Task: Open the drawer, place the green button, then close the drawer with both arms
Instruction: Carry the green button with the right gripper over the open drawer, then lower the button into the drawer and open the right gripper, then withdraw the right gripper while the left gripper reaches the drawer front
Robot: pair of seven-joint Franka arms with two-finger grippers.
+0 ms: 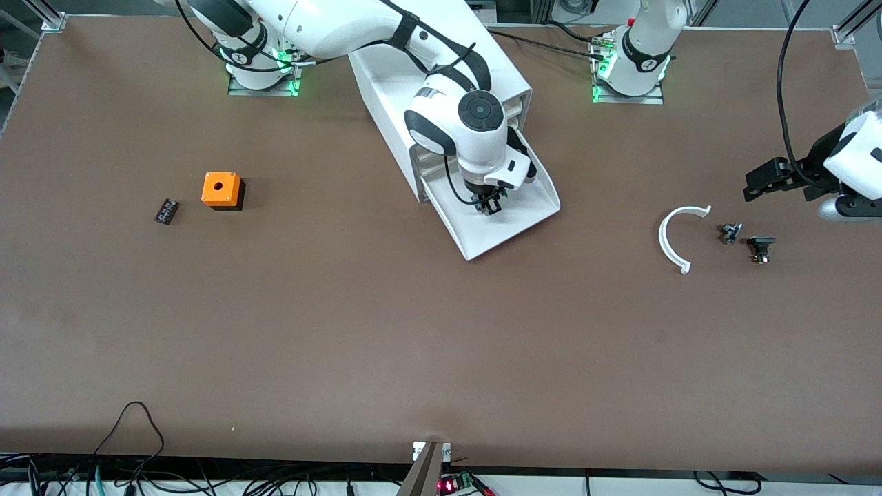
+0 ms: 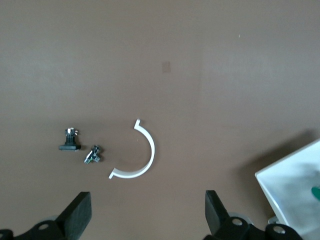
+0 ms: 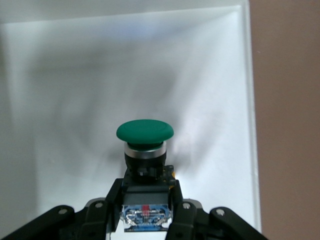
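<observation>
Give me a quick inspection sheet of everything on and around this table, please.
Surface: brown table, bare in the middle.
Job's things: drawer pulled open; green button over it.
Clutter: orange cube, black part, white arc, two small dark parts.
Grippers: right gripper shut on button; left gripper open, waiting above the arc.
Cables: loose cables at the camera-side edge.
Surroundings: white cabinet.
</observation>
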